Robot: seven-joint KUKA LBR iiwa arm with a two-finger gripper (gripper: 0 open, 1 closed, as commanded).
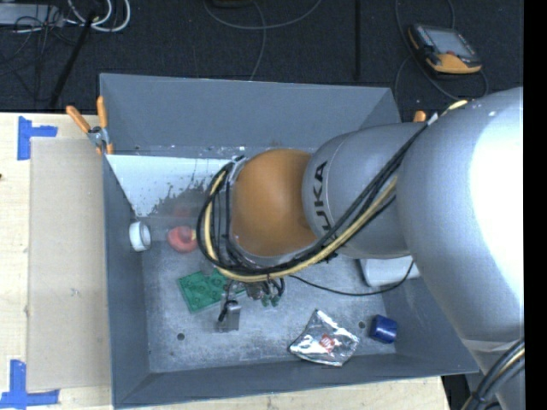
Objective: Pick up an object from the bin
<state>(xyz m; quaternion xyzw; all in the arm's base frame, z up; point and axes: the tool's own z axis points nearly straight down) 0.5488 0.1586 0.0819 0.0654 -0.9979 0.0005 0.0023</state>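
The gripper (229,313) is hanging low in the grey metal bin (256,114), just beside a flat green square piece (199,289) lying left of centre. Whether it is clenched or released cannot be told.

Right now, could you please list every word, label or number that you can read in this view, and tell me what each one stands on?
"UKA": black letters running sideways on the grey arm link beside the orange cover; anything before them is hidden.
Crumpled silver wrapper at the front of the bin: red print, too small to read.
Nothing else is legible.
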